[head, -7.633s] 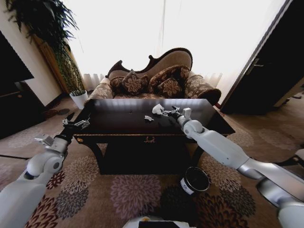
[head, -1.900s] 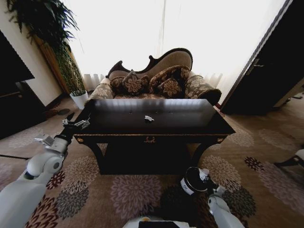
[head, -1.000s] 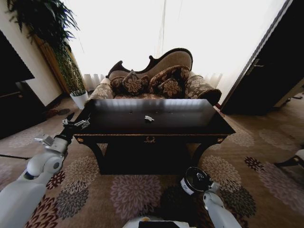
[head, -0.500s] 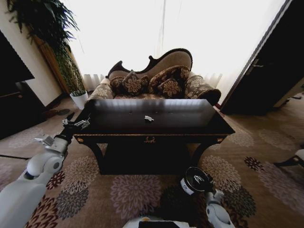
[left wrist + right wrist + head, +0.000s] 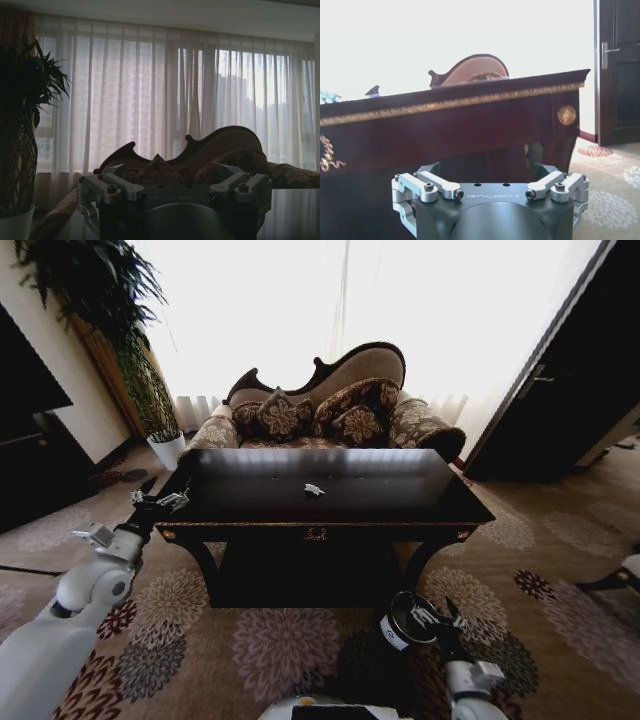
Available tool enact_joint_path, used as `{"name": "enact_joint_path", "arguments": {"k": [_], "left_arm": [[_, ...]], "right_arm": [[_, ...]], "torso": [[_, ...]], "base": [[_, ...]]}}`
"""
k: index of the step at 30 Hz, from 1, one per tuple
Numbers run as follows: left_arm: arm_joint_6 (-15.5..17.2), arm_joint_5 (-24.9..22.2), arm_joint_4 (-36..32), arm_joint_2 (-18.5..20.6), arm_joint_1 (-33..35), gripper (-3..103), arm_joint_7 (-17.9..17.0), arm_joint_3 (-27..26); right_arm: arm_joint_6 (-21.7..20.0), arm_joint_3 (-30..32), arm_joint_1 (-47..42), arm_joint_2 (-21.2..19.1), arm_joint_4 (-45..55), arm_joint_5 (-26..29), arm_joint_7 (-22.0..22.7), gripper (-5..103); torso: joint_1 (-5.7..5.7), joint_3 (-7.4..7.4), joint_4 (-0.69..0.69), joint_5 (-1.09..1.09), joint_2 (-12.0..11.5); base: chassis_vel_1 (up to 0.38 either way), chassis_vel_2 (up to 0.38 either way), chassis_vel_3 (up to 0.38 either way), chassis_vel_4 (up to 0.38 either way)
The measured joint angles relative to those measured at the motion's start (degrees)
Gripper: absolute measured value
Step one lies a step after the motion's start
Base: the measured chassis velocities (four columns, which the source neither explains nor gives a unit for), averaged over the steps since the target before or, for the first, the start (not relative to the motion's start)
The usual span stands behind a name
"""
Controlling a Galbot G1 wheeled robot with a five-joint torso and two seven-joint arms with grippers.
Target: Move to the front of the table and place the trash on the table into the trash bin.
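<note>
Trash bin (image 5: 411, 619) with the right gripper (image 5: 437, 617), fingers spread and empty, now beside its rim after lifting off the opening—drop apparently done; one white scrap (image 5: 314, 489) remains on the table (image 5: 400, 502); left gripper (image 5: 160, 502) idles, open, at the table's left end.

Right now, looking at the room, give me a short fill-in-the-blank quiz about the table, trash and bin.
1. The small white scrap lies on top of the ____.
2. The bin stands on the carpet in front of the table, on the robot's ____ side.
3. The right gripper is low, beside the ____.
4. The left gripper is held by the table's ____ end.

Missing words: table; right; bin; left
</note>
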Motion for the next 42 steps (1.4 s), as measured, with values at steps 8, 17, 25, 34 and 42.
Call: {"name": "enact_joint_path", "arguments": {"k": [8, 17, 25, 34, 42], "left_arm": [[0.00, 0.00, 0.00, 0.00, 0.00, 100, 0.00, 0.00], [0.00, 0.00, 0.00, 0.00, 0.00, 100, 0.00, 0.00], [0.00, 0.00, 0.00, 0.00, 0.00, 100, 0.00, 0.00], [0.00, 0.00, 0.00, 0.00, 0.00, 100, -0.01, 0.00], [0.00, 0.00, 0.00, 0.00, 0.00, 100, -0.01, 0.00]], "right_arm": [[-1.03, 1.13, -1.73, -0.70, 8.20, 0.34, 0.86, 100], [-9.38, -2.12, 5.00, -8.08, 14.79, 1.72, 4.71, 100], [-15.06, -6.75, 12.85, -17.80, 14.20, 3.68, 7.34, 100], [-18.29, -9.83, 23.85, -29.92, 9.66, 9.52, 8.73, 100], [-23.95, -19.04, 35.85, -38.95, 7.51, 18.02, 10.58, 100]], "torso": [[0.01, 0.00, 0.00, 0.01, 0.00], [0.01, 0.01, 0.00, 0.01, 0.00], [0.01, 0.01, 0.00, 0.01, 0.00], [0.02, 0.02, 0.00, 0.02, -0.01], [0.01, 0.01, 0.00, 0.02, -0.01]], "base": [[0.000, 0.000, 0.000, 0.000], [0.000, 0.000, 0.000, 0.000], [0.000, 0.000, 0.000, 0.000], [0.000, 0.000, 0.000, 0.000], [0.000, 0.000, 0.000, 0.000]]}}
